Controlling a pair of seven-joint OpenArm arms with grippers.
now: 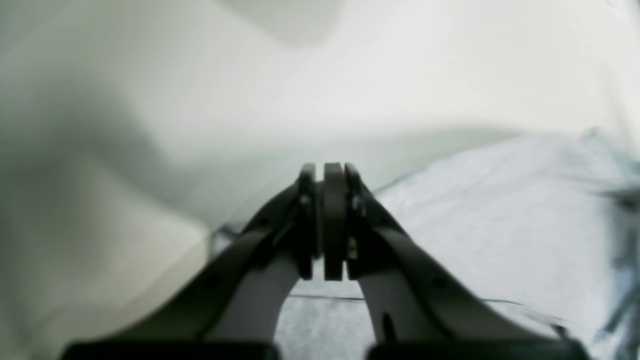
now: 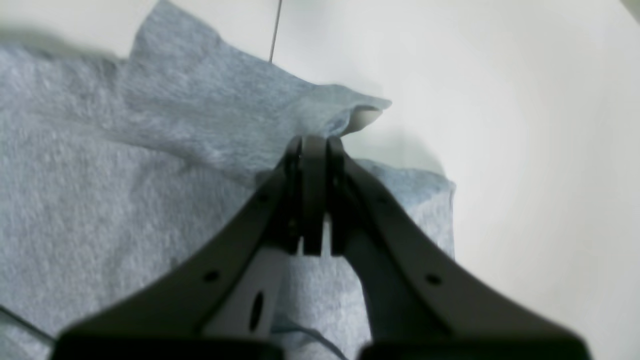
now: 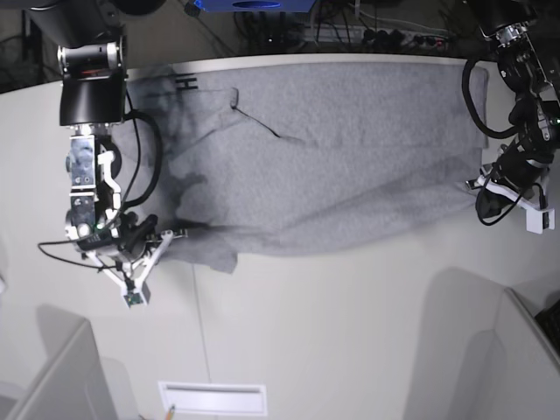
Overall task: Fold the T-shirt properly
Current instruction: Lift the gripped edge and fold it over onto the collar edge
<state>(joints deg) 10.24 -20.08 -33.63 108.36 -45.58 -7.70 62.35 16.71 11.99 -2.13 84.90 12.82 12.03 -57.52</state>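
The heather-grey T-shirt (image 3: 332,149) lies spread printed side up across the far half of the white table (image 3: 350,332), with creases near its left end. My right gripper (image 3: 168,234) is at the shirt's near left corner, where a point of cloth is drawn toward it. In the right wrist view this gripper (image 2: 314,142) is shut, and a lifted fold of the T-shirt (image 2: 125,175) meets its tips. My left gripper (image 3: 475,185) is at the shirt's near right corner. In the left wrist view it (image 1: 333,167) is shut, blurred, with T-shirt cloth (image 1: 500,225) under and beside it.
Cables and a power strip (image 3: 376,35) run behind the table's far edge. Grey angled panels stand at the near left (image 3: 52,376) and near right (image 3: 490,350). A white slotted plate (image 3: 212,398) sits at the front edge.
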